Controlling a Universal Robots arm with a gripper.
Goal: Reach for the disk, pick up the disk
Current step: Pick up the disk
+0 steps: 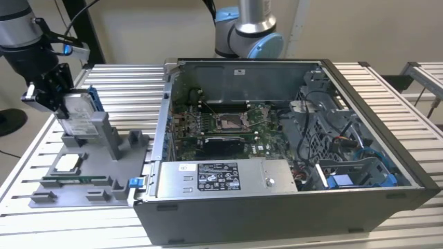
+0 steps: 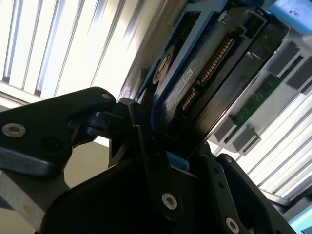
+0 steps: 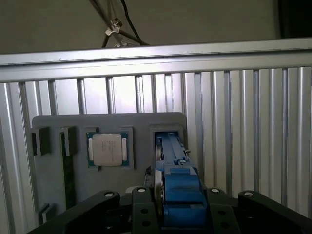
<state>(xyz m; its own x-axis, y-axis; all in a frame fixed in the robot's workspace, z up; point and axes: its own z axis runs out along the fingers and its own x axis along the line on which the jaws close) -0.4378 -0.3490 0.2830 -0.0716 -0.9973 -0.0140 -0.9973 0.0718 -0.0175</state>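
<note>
1. A slatted aluminium table carries an open computer case and a grey fixture tray.
2. The disk stands on edge in the tray's slot, long axis upright.
3. The gripper is clamped on its blue-framed upper end.
4. It is probably rigid, fairly heavy, smooth-sided and shock-sensitive, so that framed end looks the safest hold.

The disk is rendered in silver and edged by a blue frame. The gripper is finished in black. The tray is coloured plain grey, the chip silver with a green border. The table is striped by pale metal slats.
</note>
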